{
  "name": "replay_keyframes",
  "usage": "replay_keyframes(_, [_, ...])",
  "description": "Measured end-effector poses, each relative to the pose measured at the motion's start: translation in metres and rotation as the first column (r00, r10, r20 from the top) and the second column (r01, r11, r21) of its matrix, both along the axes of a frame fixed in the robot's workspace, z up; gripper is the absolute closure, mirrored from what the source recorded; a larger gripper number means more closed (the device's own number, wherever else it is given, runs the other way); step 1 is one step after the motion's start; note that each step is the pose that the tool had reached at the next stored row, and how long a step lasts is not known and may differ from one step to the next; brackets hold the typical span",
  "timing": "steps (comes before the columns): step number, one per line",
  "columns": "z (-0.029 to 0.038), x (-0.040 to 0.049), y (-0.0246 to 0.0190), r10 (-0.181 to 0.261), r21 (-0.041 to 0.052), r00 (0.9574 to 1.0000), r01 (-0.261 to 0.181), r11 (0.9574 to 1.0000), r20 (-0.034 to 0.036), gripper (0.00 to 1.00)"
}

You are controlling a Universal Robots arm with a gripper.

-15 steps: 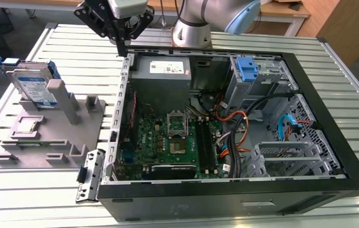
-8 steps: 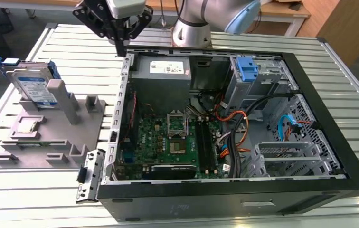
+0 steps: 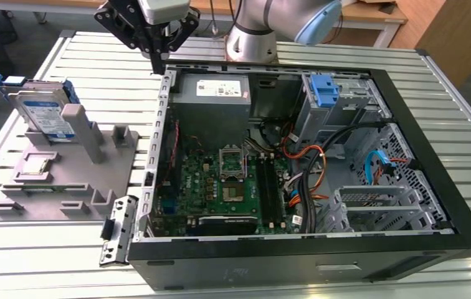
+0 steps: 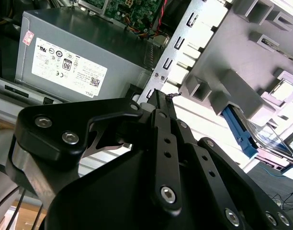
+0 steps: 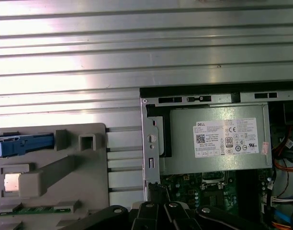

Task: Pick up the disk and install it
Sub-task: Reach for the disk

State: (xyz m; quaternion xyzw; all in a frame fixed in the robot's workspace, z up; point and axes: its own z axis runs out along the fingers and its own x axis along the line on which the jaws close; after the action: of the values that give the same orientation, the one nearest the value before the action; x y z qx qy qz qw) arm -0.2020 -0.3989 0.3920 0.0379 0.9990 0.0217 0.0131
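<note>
The disk (image 3: 43, 115) was seated, not yet picked, in the grey holder (image 3: 69, 187); the pincer (image 3: 159, 65) was held closed and empty near that holder.

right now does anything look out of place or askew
Nothing looks damaged or spilled. The disk stands on edge in the grey fixture, and the gripper hangs by a corner of the open computer case, apart from the disk.

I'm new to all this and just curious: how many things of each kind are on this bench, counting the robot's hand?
hand: 1
open computer case: 1
disk, standing in the holder: 1
grey holder: 1
Total: 4
</note>
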Motion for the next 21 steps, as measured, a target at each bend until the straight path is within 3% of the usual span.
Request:
replay_keyframes(7, [-0.0001,-0.0024,0.0000,0.000,0.0001,1.0000,0.000,1.0000,0.0000,0.90])
replay_keyframes(21, [-0.0017,-0.0170,0.0000,0.000,0.0000,1.0000,0.000,1.0000,0.0000,0.90])
